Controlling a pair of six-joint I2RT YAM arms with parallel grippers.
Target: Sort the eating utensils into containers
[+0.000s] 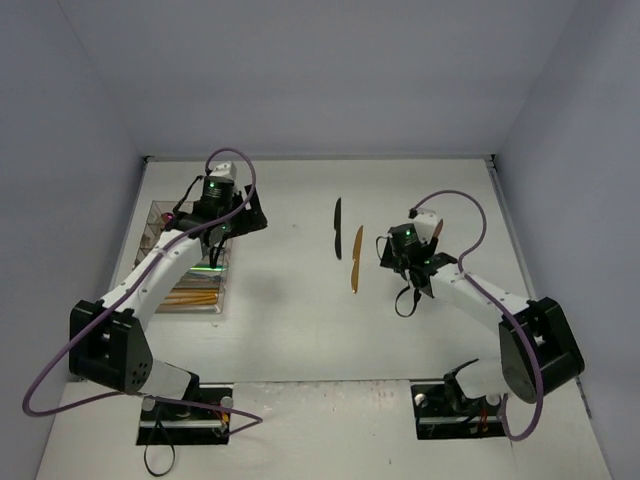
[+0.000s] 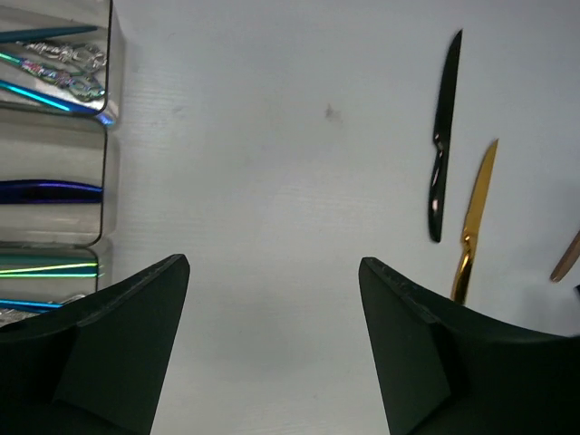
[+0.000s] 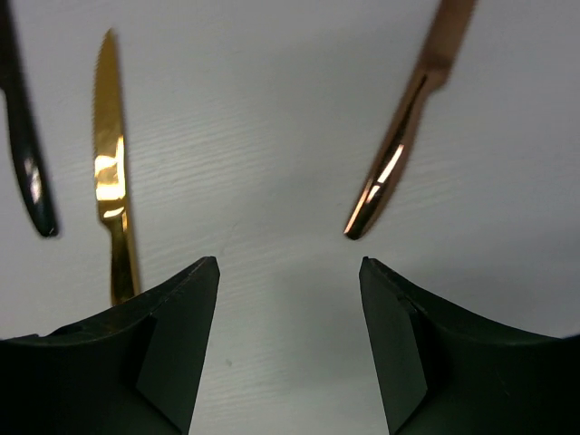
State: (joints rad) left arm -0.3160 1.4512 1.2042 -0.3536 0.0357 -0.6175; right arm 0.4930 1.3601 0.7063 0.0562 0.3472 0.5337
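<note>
Left gripper [image 2: 272, 272], beside the part-filled tray [image 2: 107, 172], and right gripper [image 3: 290, 272], near the copper utensil [image 3: 399, 154], are both spread and empty. Black knife [image 1: 338, 228] and gold knife [image 1: 356, 258] lie side by side between them.

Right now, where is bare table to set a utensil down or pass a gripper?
Widest bare stretch: between the tray and the black knife. Also bare: the table nearer than the gold knife. Crowded: the two knives lie close together, and the copper utensil sits close by the open right gripper.
</note>
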